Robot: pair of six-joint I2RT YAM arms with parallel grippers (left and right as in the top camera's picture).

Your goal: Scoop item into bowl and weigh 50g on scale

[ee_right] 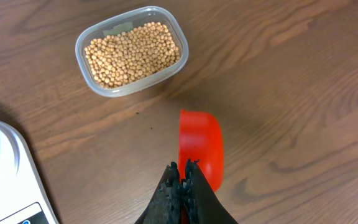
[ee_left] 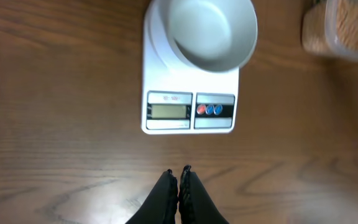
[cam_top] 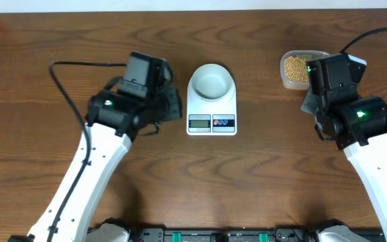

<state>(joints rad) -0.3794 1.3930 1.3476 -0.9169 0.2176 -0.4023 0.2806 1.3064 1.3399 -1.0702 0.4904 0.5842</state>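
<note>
Scoop (ee_right: pixel 201 146) pinched by its handle in closed right gripper (ee_right: pixel 182 171), cup forward, soybeans (ee_right: pixel 132 55) ahead-left for dipping; left gripper (ee_left: pixel 179 174) shut, empty.

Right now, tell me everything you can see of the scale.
The scale is a flat white rectangle that looks like plastic, and it lies level on the wooden table. The end nearer the robot has a grey display, its reading too small to make out. Beside that, small round red and blue buttons sit on a dark strip. The empty pale bowl sits on its far end. Nothing else touches it.
</note>
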